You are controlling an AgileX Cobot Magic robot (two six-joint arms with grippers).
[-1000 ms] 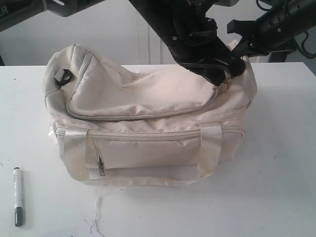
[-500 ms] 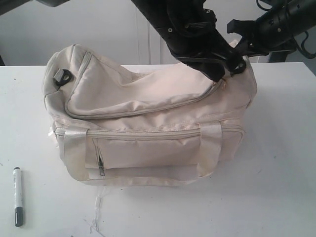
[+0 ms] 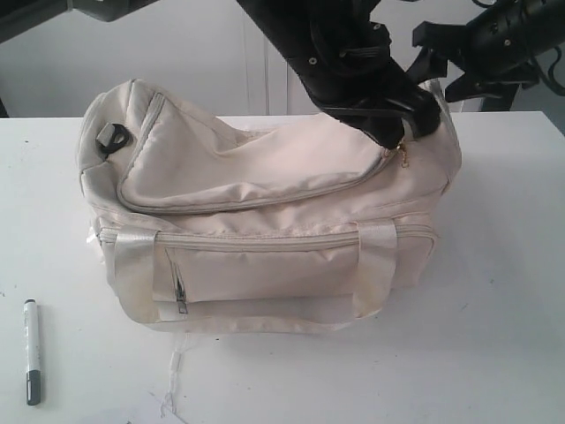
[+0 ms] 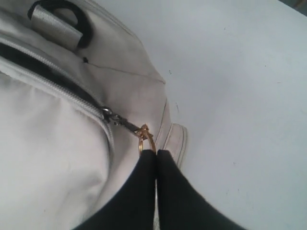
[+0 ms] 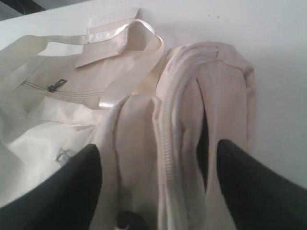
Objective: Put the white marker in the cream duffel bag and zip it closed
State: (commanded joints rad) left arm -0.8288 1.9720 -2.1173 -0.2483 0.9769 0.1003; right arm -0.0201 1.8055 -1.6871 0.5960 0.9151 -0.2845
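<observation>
- White marker [image 3: 32, 352] lies flat on the tabletop [image 3: 494, 309] near the front left corner. It is well apart from both hands, lies a little off the cream duffel bag [image 3: 265, 177], and is not yet inside it.
- Left hand [image 4: 156, 153]: fingers pressed together, pinching the gold ring [image 4: 145, 139] of the top zip pull at the bag's right end.
- Right hand [image 5: 157, 146]: fingers spread wide to either side of the bag's end fold, gripping nothing.
- Step in hand, as judged: working the top zip open.
- Pull the ring along the line of the zip teeth, not upward. Otherwise the soft fabric is likely to bunch.
- Brace the bag end with the right hand before pulling, so the bag does not slide.
- A dark gap shows behind the slider [image 4: 109, 114]. How far the zip is open cannot be told.
</observation>
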